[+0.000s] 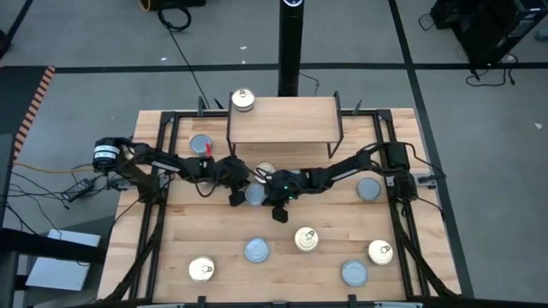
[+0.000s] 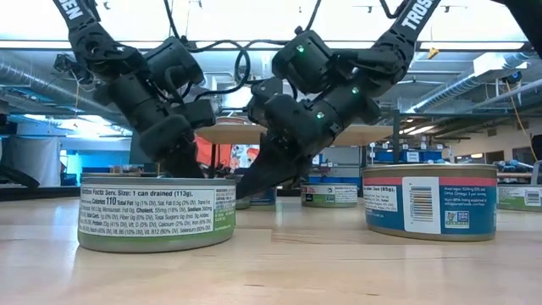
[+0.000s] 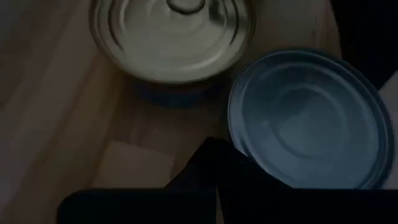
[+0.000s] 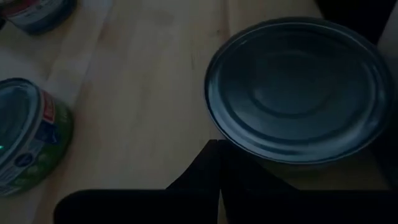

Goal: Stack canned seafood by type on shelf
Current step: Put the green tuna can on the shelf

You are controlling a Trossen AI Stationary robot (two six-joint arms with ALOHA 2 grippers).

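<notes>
Two of my grippers meet at the middle of the table, just in front of the shelf (image 1: 284,120). My left gripper (image 1: 236,193) hangs with its jaws clenched on nothing, right beside a blue-grey-topped tin (image 1: 255,195); in the left wrist view that same tin (image 3: 309,121) sits just past my closed fingers (image 3: 214,165), with a gold pull-tab tin (image 3: 172,36) close beside it. My right gripper (image 1: 278,210) is clenched too, empty, its tips next to the same blue-grey tin, whose top fills much of the right wrist view (image 4: 300,87). A green-labelled tin (image 4: 28,134) stands well off to one side there.

On the shelf, one gold-topped tin (image 1: 243,100) sits at the far left corner; the rest of the plank is bare wood. Another gold tin (image 1: 266,170) peeks out near the shelf's front edge, partly hidden by my arms. A blue-grey tin (image 1: 202,144) lies left of the shelf and another (image 1: 369,188) near my right arm's base.

Toward the near edge of the slatted tabletop (image 1: 223,231), five more tins are spread well apart: gold-topped ones (image 1: 201,269), (image 1: 306,239), (image 1: 380,251) and blue-grey ones (image 1: 257,250), (image 1: 354,273).

From table height, a green-labelled tin (image 2: 157,212) and a blue-labelled tin (image 2: 430,202) stand in the foreground.
</notes>
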